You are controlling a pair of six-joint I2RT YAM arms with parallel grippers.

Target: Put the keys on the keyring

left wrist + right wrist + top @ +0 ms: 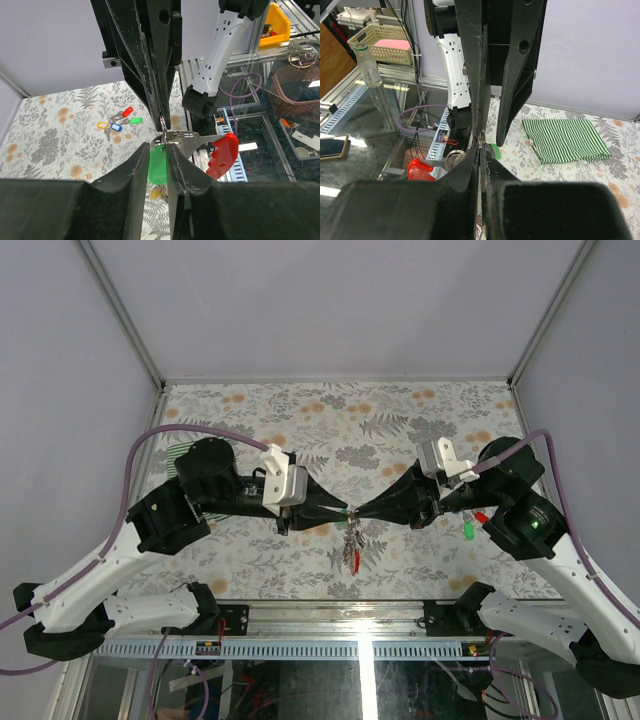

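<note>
Between left jaws, a green key (pixel 159 167)

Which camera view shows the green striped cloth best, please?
Right wrist view: the green striped cloth lies in plain sight. Top view shows only a sliver behind the left arm; left wrist view shows none.

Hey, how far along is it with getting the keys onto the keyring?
Partway: a small cluster of keys already seems to hang from the keyring between the arms. In hand: the right gripper is shut on the keyring while the left gripper pinches a green key at it. Left: four loose keys lie on the table.
</note>
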